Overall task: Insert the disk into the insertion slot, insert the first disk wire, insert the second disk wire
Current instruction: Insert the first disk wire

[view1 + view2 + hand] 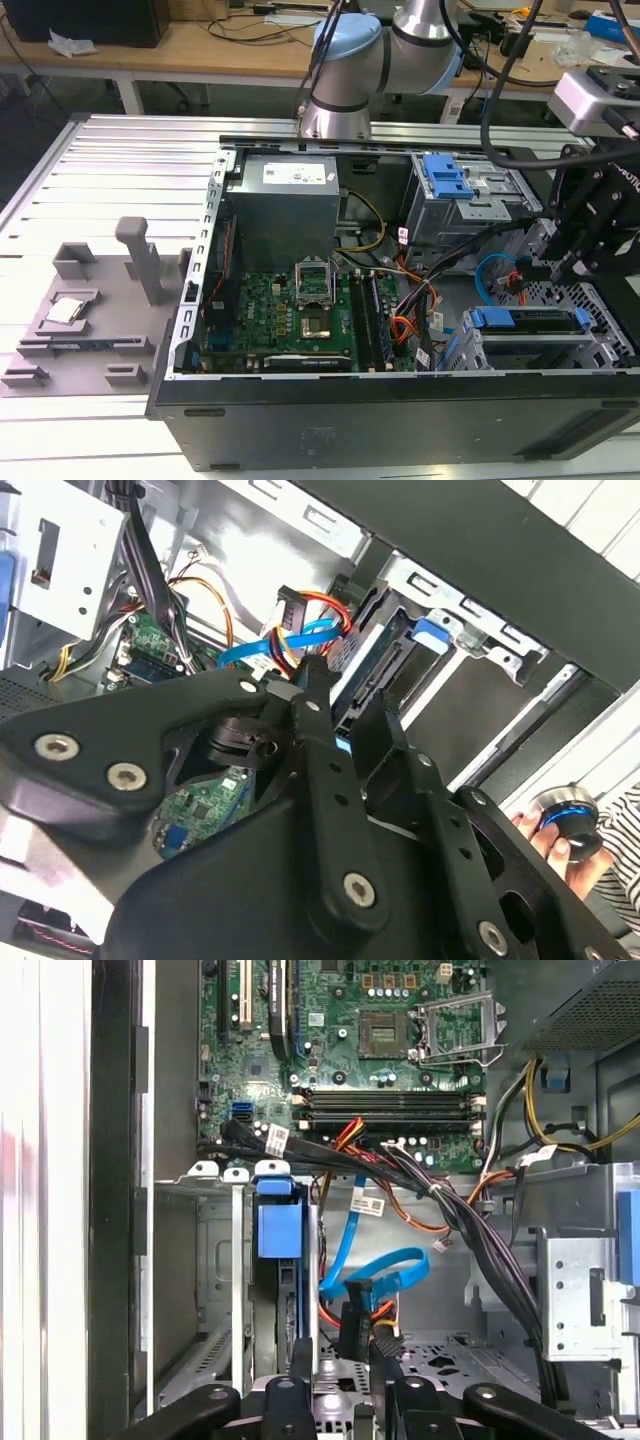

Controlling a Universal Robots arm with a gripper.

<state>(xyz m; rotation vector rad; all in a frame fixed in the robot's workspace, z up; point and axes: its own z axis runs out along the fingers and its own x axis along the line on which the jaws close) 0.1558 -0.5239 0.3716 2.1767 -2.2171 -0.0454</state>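
Note:
The disk [530, 320], silver in its blue carrier, lies in the insertion slot [600, 345] at the case's front corner on the exterior view's right. In the first wrist view its blue tab [278, 1230] sits between the bay's rails [200, 1260]. Two disk wires hang loose beside it: a blue flat cable [350, 1260] and a black connector [352, 1325] on red and orange leads. My gripper [343, 1355] hovers just short of that connector, open by a narrow gap with nothing between the fingers [315, 695]. The connector [292, 605] lies beyond the tips.
A taller grey cage with a blue latch [447, 178] stands behind the bay. A thick black cable bundle [440, 1210] crosses toward the motherboard [300, 310]. A grey fixture [90, 300] lies outside the case. A person's hand [545, 830] holds a round device outside it.

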